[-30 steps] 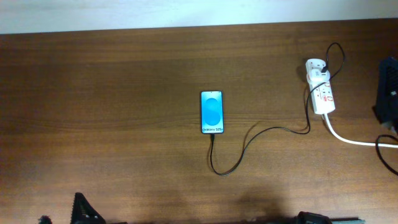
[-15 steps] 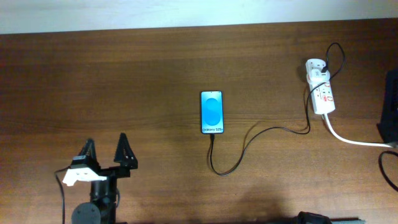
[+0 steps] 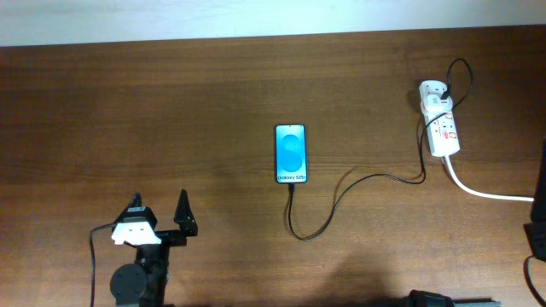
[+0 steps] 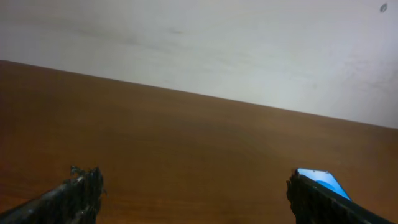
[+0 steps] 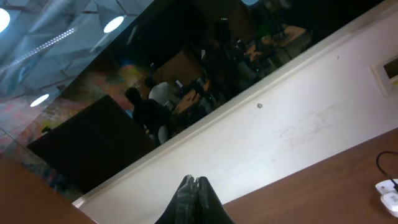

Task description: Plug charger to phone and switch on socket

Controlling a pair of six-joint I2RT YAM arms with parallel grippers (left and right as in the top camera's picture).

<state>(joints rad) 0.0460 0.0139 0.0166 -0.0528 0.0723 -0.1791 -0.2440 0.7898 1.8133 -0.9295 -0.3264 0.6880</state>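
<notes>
1. The phone (image 3: 291, 153) lies flat and face up near the middle of the table (image 3: 128, 102). Its screen glows light blue with a darker oval, and the white text strip is at the end nearer the robot.
2. The charger (image 3: 341, 192), a thin black cable, touches that near end of the phone, though I cannot tell whether it is seated. It loops rightward to its white plug adapter (image 3: 432, 92) on the socket's far end.
3. The socket (image 3: 444, 132), a white strip with red markings, lies at the far right, and its thick white cord (image 3: 478, 192) trails off to the right.

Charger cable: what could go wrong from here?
1. The charger cable lies in a slack loop between the phone and the socket; a low arm sweep could snag it and tug the phone.
2. The socket's switches are small, and the shut right gripper faces the wall, socket barely in its view; a press may miss.
</notes>
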